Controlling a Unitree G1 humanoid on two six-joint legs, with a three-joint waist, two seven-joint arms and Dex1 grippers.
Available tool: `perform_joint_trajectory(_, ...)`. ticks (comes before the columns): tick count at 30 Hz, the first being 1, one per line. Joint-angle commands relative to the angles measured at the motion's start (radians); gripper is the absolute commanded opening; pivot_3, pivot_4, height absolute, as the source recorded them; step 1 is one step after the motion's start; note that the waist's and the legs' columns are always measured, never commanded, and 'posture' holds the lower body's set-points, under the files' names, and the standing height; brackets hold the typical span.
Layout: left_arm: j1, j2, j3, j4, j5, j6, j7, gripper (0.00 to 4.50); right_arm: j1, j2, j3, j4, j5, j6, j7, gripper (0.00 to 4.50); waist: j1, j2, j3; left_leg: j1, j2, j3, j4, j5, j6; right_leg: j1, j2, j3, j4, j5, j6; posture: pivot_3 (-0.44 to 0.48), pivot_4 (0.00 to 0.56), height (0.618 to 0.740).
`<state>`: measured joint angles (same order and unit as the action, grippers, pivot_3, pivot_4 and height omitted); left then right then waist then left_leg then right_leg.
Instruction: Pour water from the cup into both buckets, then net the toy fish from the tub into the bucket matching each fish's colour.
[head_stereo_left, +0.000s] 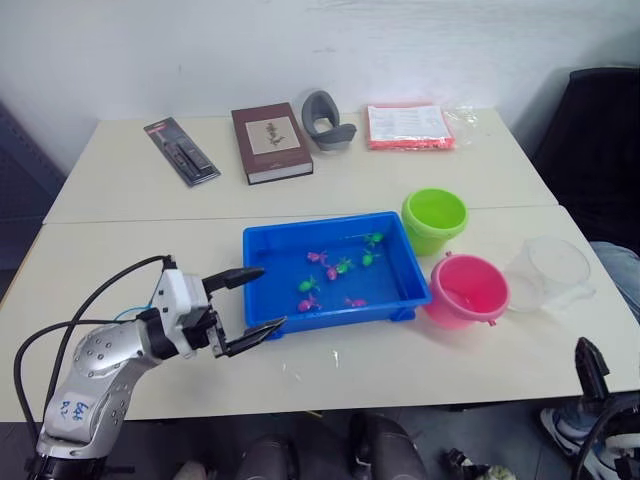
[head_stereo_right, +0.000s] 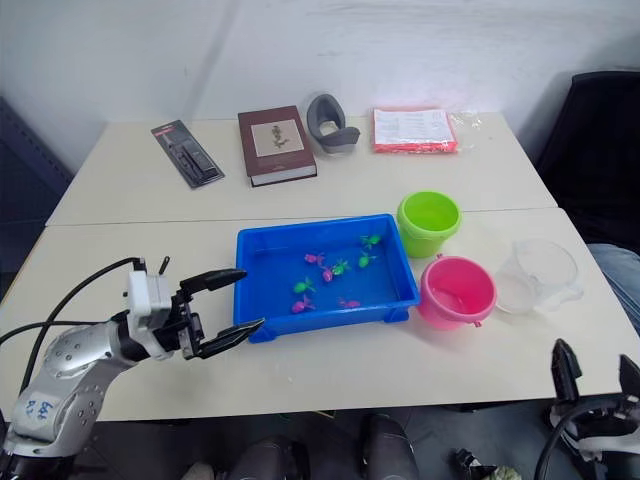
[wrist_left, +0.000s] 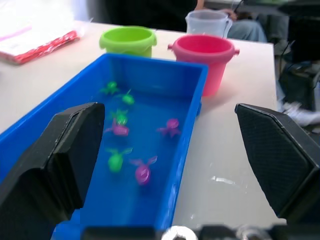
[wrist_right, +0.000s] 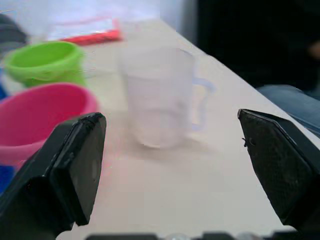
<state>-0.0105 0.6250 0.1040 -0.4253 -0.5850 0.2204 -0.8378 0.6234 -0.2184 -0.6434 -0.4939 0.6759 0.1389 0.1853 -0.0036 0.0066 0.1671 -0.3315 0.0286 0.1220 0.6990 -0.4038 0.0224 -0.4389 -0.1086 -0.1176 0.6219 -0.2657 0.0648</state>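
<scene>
The blue tub (head_stereo_left: 268, 252) sits mid-table, holding several small green and pink toy fish (head_stereo_left: 330, 270). Just right of it stand the lime green bucket (head_stereo_left: 435, 218) and, nearer me, the pink bucket (head_stereo_left: 466, 290). The clear cup (head_stereo_left: 548, 272) stands upright to the right of the pink bucket. My left gripper (head_stereo_left: 272, 296) is open at the tub's near left corner, one finger over the rim and one in front of it, holding nothing. My right gripper (head_stereo_right: 595, 368) is open and empty, low at the table's near right edge, pointing at the cup (wrist_right: 157, 95).
Along the far side lie a black packaged item (head_stereo_left: 181, 150), a brown book (head_stereo_left: 271, 142), a grey curved object (head_stereo_left: 327, 120) and a red-edged packet (head_stereo_left: 408, 126). A black chair (head_stereo_left: 595, 140) stands at the right. Small wet spots (head_stereo_left: 340, 358) mark the table before the tub.
</scene>
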Motion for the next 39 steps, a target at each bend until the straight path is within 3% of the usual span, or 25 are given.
perform_joint_trajectory(1,-0.068,-0.018,-0.084,-0.007,0.055,0.028,0.015,4.49,-0.089,-0.076,-0.018,0.086,-0.008,0.053,-0.004,4.5,0.0,0.001,0.0,0.001,0.0,0.001,0.0,0.001,0.001,0.0,0.0,0.001,0.0,0.0,0.0,0.0,0.15,0.74)
perform_joint_trajectory(5,-0.139,-0.075,-0.164,0.012,0.104,0.045,0.045,4.49,-0.22,-0.147,-0.033,0.235,-0.024,0.074,-0.006,4.5,0.0,-0.001,0.001,0.006,0.0,0.002,0.0,0.001,0.001,0.006,0.01,0.004,-0.002,0.001,0.001,0.0,0.15,0.74)
perform_joint_trajectory(13,-0.198,-0.121,-0.212,0.012,0.116,0.108,0.059,4.49,-0.393,-0.238,-0.027,0.437,-0.075,0.109,-0.011,4.5,0.004,0.001,0.0,0.011,0.002,0.002,-0.001,0.002,0.0,0.009,0.009,0.008,-0.002,0.0,0.001,0.0,0.15,0.74)
perform_joint_trajectory(30,-0.202,-0.145,-0.239,0.014,0.143,0.112,0.056,4.49,-0.572,-0.257,-0.009,0.624,-0.152,0.044,0.059,4.5,0.003,0.002,0.0,0.011,0.002,0.003,-0.001,0.002,0.0,0.009,0.008,0.009,-0.002,0.0,0.001,0.0,0.15,0.74)
perform_joint_trajectory(39,-0.23,-0.165,-0.251,0.044,0.167,0.083,0.046,4.49,-0.694,-0.296,-0.014,0.821,-0.189,-0.018,0.082,4.5,0.001,0.002,0.001,0.011,0.002,0.003,-0.001,0.002,0.0,0.009,0.008,0.009,-0.002,0.0,0.001,0.0,0.15,0.74)
